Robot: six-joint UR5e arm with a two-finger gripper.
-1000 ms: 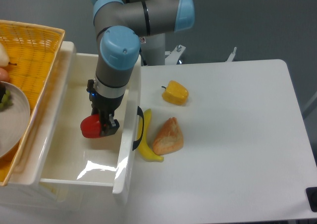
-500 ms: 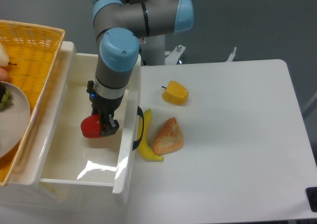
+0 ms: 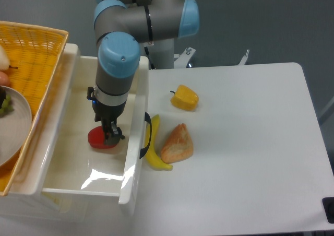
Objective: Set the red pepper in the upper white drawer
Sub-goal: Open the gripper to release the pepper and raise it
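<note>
The red pepper [image 3: 97,138] is low inside the upper white drawer [image 3: 68,142], near its right wall and just above or on its floor. My gripper [image 3: 107,136] comes down at a tilt over it, and its dark fingers [image 3: 112,132] are open over the pepper, hiding its right side. The drawer is pulled out, and its dark curved handle [image 3: 146,136] faces the table.
A yellow pepper [image 3: 185,97], a banana [image 3: 155,151] and a piece of bread [image 3: 178,143] lie on the white table right of the drawer. A yellow wicker basket [image 3: 31,53] holding a plate [image 3: 13,126] overlaps the drawer's left side.
The arm has shifted slightly left and lowered, letting go of the red pepper in the drawer.
</note>
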